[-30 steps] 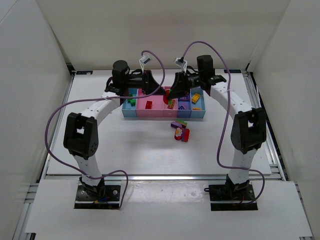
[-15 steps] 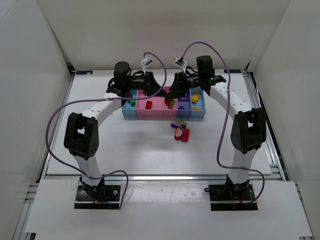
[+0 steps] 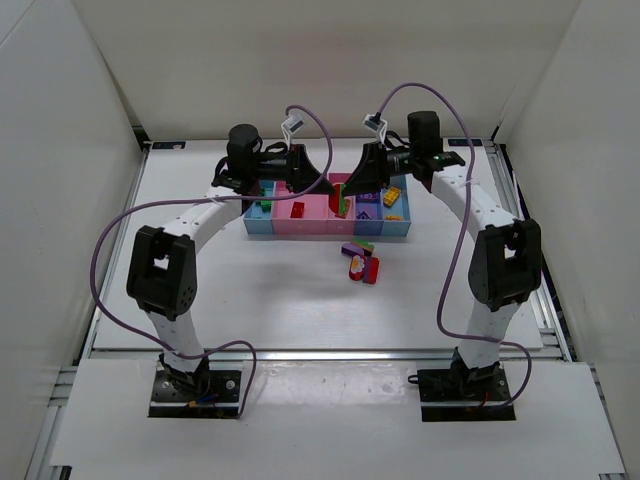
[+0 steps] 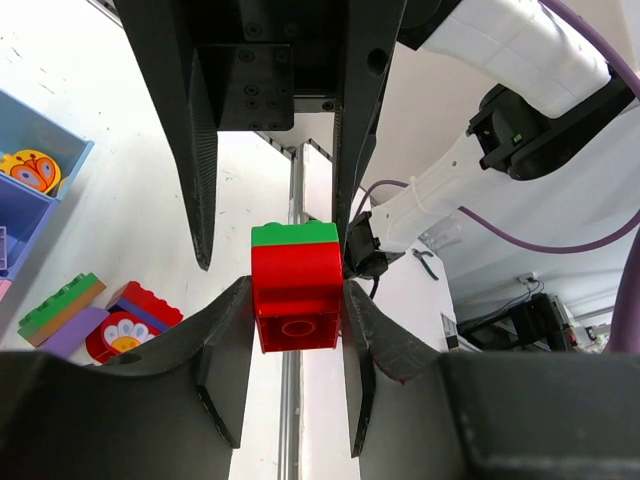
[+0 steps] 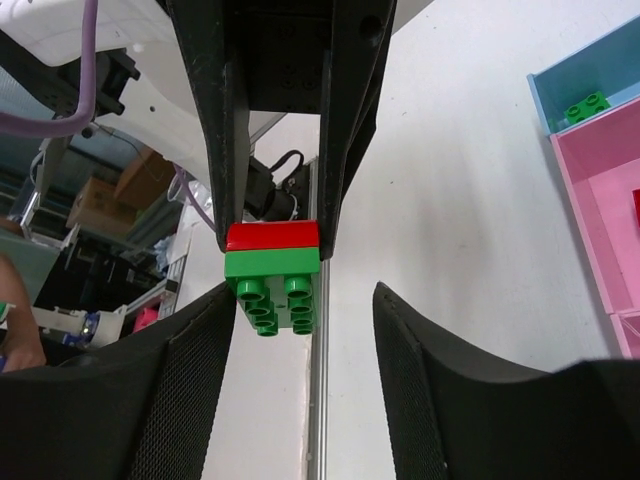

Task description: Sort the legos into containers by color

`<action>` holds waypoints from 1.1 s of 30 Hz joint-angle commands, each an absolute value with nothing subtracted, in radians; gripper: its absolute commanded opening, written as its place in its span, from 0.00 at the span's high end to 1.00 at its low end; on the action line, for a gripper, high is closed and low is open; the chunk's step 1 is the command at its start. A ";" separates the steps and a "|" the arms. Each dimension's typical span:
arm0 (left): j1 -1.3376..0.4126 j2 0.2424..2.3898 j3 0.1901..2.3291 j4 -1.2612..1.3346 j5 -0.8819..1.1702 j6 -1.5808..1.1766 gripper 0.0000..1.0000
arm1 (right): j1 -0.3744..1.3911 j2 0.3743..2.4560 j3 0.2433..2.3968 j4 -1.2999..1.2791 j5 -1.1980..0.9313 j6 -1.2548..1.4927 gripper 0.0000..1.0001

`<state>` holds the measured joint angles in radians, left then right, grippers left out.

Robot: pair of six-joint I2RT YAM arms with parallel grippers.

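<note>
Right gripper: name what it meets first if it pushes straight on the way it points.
The green lego, stuck to the red lego in the left gripper, directly ahead; depth is unclear.

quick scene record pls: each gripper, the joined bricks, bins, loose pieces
left gripper: shut on red brick
right gripper: open around green brick, gap at one pad
joined bricks: red and green stuck together, held between both grippers over the bins
bins: several bricks inside
loose bricks: small cluster on table in front of bins
</note>
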<state>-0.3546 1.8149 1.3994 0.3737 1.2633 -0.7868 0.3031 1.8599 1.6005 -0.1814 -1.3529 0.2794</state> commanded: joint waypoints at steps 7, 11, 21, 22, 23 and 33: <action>-0.350 1.743 1.397 0.390 1.269 -0.781 0.82 | 0.305 1.819 1.601 -0.158 -1.400 0.273 0.40; -0.351 1.743 1.396 0.390 1.266 -0.782 0.82 | 0.307 1.822 1.606 -0.155 -1.401 0.279 0.40; -0.356 1.746 1.399 0.390 1.262 -0.785 0.82 | 0.318 1.842 1.626 -0.143 -1.399 0.287 0.43; -0.356 1.746 1.399 0.390 1.262 -0.785 0.82 | 0.318 1.845 1.628 -0.143 -1.397 0.288 0.45; -0.356 1.744 1.401 0.390 1.262 -0.785 0.82 | 0.316 1.847 1.628 -0.143 -1.399 0.287 0.47; -0.357 1.749 1.402 0.390 1.266 -0.784 0.82 | 0.327 1.858 1.628 -0.127 -1.422 0.285 0.72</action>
<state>-0.3546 1.8137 1.3991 0.3740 1.2591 -0.7898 0.3183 1.8595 1.6005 -0.1585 -1.3960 0.2886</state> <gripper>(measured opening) 0.461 0.408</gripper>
